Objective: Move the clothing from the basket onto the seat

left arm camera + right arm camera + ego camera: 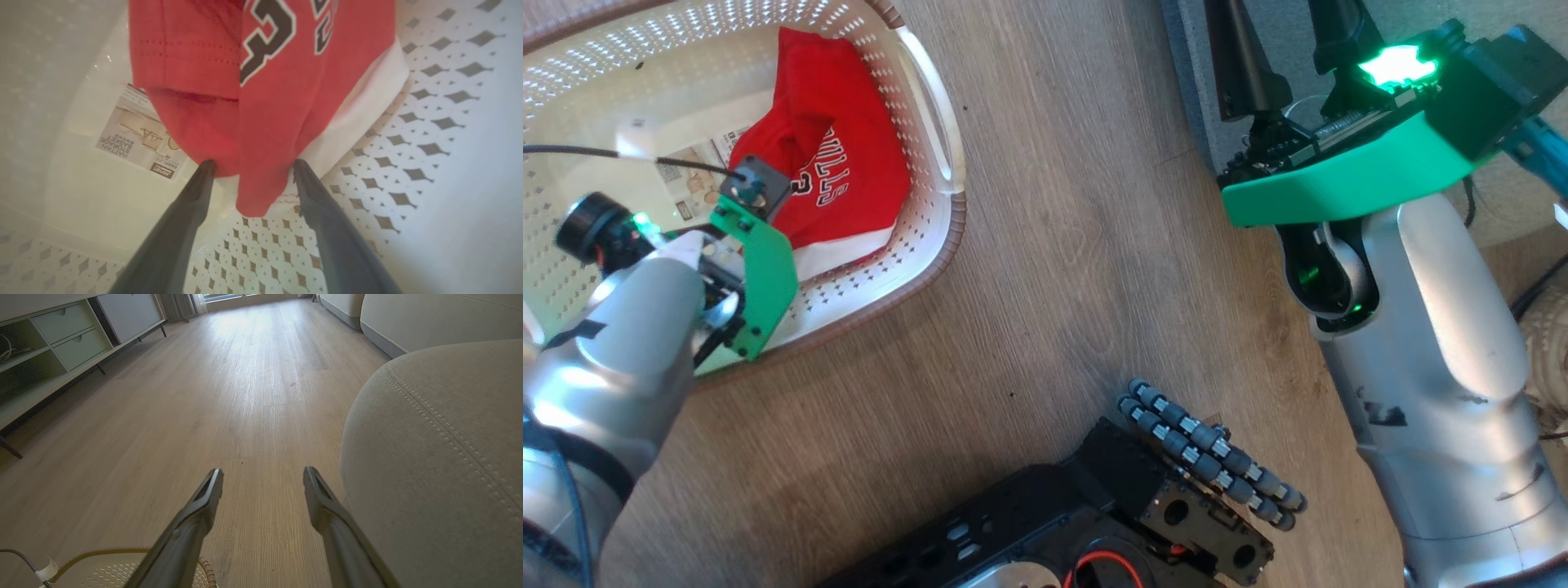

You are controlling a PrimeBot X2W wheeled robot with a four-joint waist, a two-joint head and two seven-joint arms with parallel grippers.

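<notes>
The cream perforated basket (pixel 931 245) sits on the floor at the upper left, with its label (pixel 139 139) on the bottom. Red clothing (pixel 841 163) with white trim and lettering lies folded inside it. My left gripper (pixel 253 165) is down in the basket and open, its two fingertips on either side of a hanging fold of the red garment (pixel 265 122), close to it or touching. My right gripper (pixel 263 473) is open with nothing in it, held above the floor beside the rounded edge of the grey seat (pixel 441 457), whose light stitching shows. The seat (pixel 1290 65) lies at the upper right.
Wood floor (pixel 1054 245) runs between basket and seat. My dark base with its roller wheel (pixel 1209 457) is at the bottom centre. A low cabinet with drawers (pixel 61 335) lines the far left and another sofa (pixel 408 318) stands beyond. The basket rim (pixel 102 571) lies under the left arm.
</notes>
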